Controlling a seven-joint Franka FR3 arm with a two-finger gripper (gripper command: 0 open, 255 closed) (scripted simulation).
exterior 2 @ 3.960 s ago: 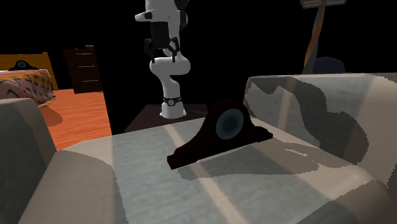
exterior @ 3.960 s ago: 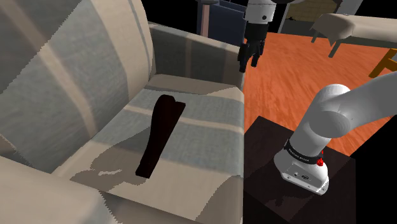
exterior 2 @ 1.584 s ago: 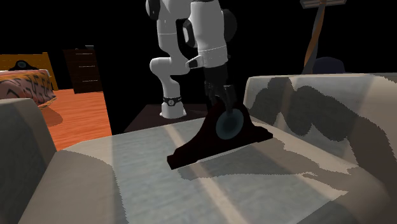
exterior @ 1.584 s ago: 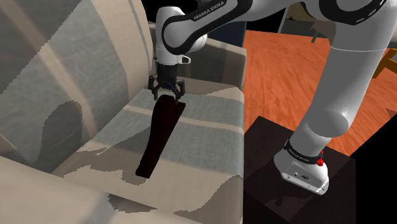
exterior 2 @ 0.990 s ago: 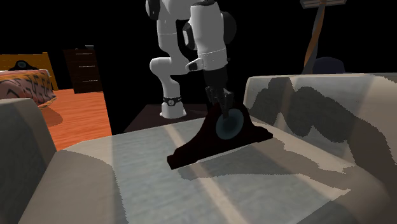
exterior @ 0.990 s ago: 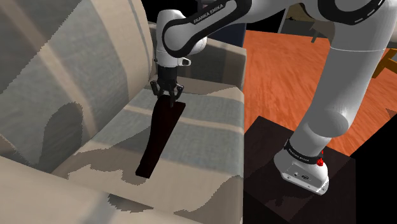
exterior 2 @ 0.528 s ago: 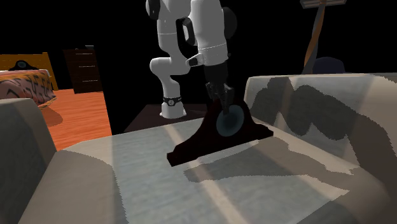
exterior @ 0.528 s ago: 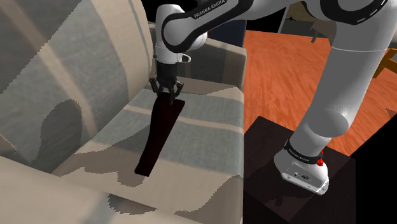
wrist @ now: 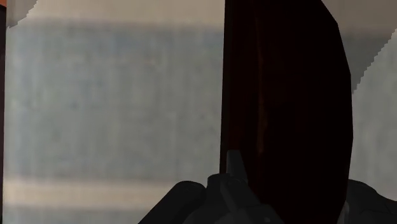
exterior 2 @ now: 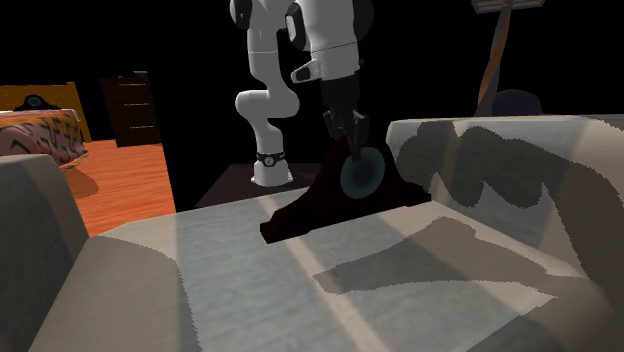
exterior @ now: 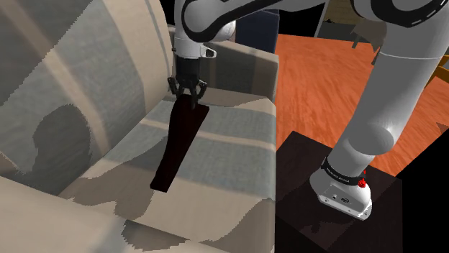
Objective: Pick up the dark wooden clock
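Note:
The dark wooden mantel clock (exterior: 178, 147) hangs a little above the striped sofa seat (exterior: 230, 144), its long base seen edge-on in the shoulder view. In the second exterior view the clock (exterior 2: 345, 195) shows its round grey-blue face, and its shadow lies apart from it on the cushion. My black gripper (exterior: 188, 97) comes down from above and is shut on the clock's arched top. From the side the gripper (exterior 2: 350, 138) clasps the rim above the face. In the wrist view the dark clock body (wrist: 286, 95) sits between the two fingers; both show at the bottom.
The sofa backrest (exterior: 86, 72) rises close beside the clock, and an armrest (exterior 2: 500, 170) bounds the seat on the second exterior view's right. The dark stand (exterior: 316, 180) sits beside the sofa on an orange floor (exterior: 324, 79). A dresser (exterior 2: 130, 105) stands far off.
The gripper has risen with the clock in its grip. The clock's base has come off the cushion, and its shadow has slid away from it across the seat.

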